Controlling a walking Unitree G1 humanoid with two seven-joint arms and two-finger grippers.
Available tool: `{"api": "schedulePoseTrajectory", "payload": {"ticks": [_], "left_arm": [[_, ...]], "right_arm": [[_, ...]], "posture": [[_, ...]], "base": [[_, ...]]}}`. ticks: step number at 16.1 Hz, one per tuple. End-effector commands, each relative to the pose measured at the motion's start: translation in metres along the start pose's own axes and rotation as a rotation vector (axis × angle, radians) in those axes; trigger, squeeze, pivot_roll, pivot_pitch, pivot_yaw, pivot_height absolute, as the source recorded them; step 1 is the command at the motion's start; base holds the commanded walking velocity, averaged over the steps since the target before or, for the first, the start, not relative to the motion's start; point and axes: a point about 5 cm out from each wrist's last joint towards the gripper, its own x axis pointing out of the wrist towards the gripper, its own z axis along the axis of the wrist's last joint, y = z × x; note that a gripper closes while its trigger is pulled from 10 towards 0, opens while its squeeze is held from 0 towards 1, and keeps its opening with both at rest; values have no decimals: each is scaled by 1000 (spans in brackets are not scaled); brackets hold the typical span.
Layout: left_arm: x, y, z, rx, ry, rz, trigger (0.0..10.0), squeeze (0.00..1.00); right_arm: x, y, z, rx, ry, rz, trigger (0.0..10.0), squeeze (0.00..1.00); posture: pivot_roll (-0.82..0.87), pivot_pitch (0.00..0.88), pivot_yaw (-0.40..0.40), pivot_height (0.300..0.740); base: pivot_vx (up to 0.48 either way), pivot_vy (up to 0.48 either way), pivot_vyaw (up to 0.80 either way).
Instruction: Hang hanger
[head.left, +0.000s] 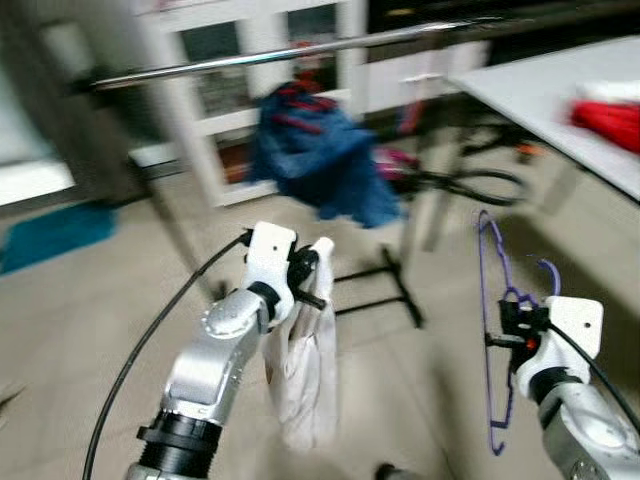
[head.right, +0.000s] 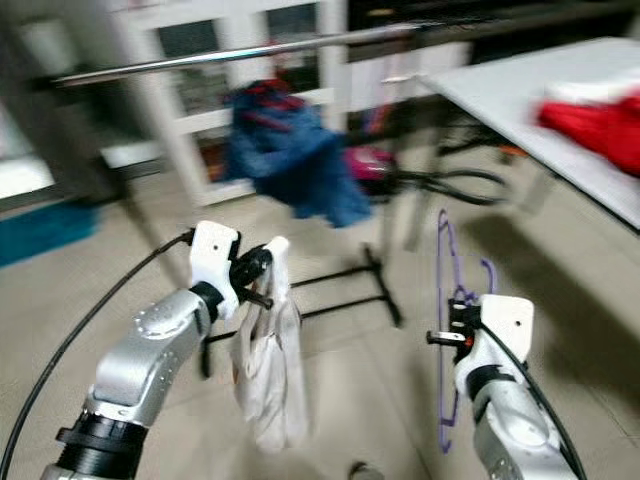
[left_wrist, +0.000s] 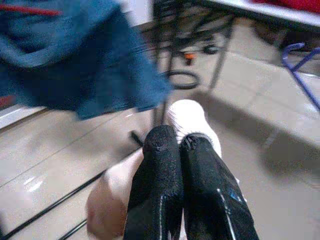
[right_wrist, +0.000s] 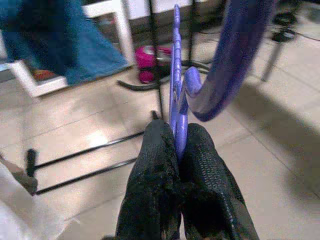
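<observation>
The right gripper (head.left: 511, 322) is clamped tight on a purple hanger (head.left: 493, 330), its two black fingers (right_wrist: 150, 200) pinching the thin plastic with no gap between them. The hanger stands roughly upright in the grip, most of its frame above and below the fingers and its hook (right_wrist: 235, 55) curling just above them, as the right wrist view shows. The left gripper (head.left: 308, 272) is likewise closed, on a pale cloth (head.left: 300, 370) that droops straight down from its fingertips towards the floor.

The step in hand looks like the carry: the hanger is held, but not yet on anything. The metal rail (head.left: 290, 55) runs well above and beyond both grippers, with a blue garment (head.left: 320, 155) draped from it ahead of the left gripper. The head views are blurred, so the robot is probably moving, and I cannot tell exactly how the hook is turned relative to the rail.

Next, by my reading, the right arm must rise well higher and reach forward, bringing the hook over a bare stretch of rail, beside the blue garment rather than into it, then lower until the hook catches before the fingers part. A white surface (head.left: 540, 95) with something red (head.left: 605, 115) on it lies beyond the right gripper, to its outer side.
</observation>
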Motion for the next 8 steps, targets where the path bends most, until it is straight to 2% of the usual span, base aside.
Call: {"api": "schedulePoseTrajectory", "payload": {"ticks": [1, 4, 6, 8], "left_arm": [[-7, 7, -2, 22, 1, 48, 10000, 0], [-14, 12, -6, 68, 28, 78, 10000, 0], [-15, 15, 3, 88, -3, 90, 10000, 0], [-18, 22, 4, 78, -9, 134, 10000, 0]], "right_arm": [[-4, 4, -1, 12, 15, -2, 10000, 0], [-11, 7, -3, 45, 36, 1, 10000, 0], [-10, 9, -1, 44, 45, 11, 10000, 0], [-3, 14, 4, -23, 9, 35, 10000, 0]], "posture": [[-52, 17, 117, 740], [-20, 0, 78, 740], [-9, 18, 64, 740], [-6, 17, 64, 740]], "base": [[0, 0, -800], [0, 0, -800], [0, 0, -794], [0, 0, -784]]}}
